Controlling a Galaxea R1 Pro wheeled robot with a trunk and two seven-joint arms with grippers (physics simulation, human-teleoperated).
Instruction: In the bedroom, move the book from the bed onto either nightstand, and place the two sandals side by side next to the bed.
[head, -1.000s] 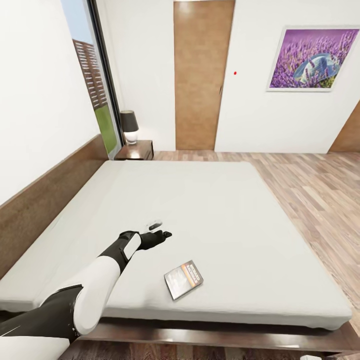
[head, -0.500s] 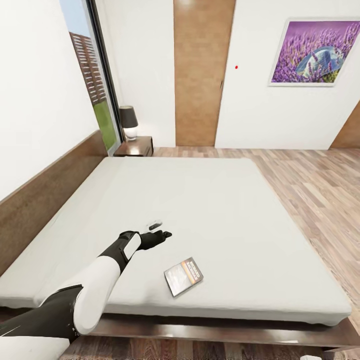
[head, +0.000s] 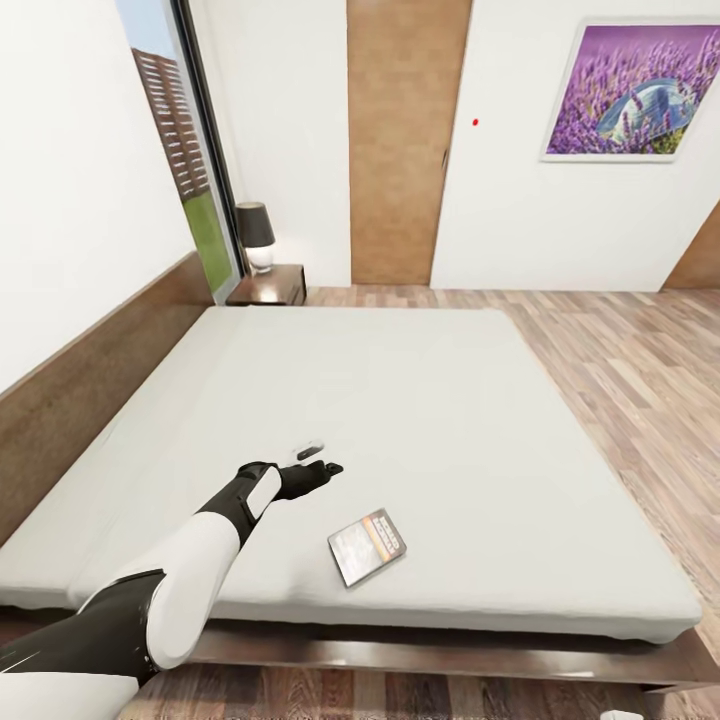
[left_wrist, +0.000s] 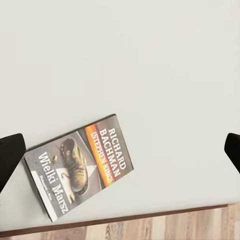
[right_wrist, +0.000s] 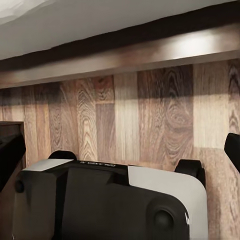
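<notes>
Bedroom: white walls, wood-plank floor (head: 640, 350), brown door (head: 400, 140) on the far wall, lavender picture (head: 640, 90) far right, tall window (head: 185, 150) far left.
Bed (head: 400, 420): pale grey mattress on a dark wood frame, headboard along the left.
Left arm: stretched over the near-left part of the mattress.
Nightstand (head: 270, 287): far left corner beside the bed, bearing a dark-shaded lamp (head: 255, 235).
Book (head: 367, 546): flat on the mattress near its near edge, cover up, just right of the left gripper, apart from it.
Left gripper (head: 322, 459): above the mattress, fingers spread wide, empty.
Right gripper (right_wrist: 120, 152): low beside the bed frame over the floor, fingertips wide apart, empty.
</notes>
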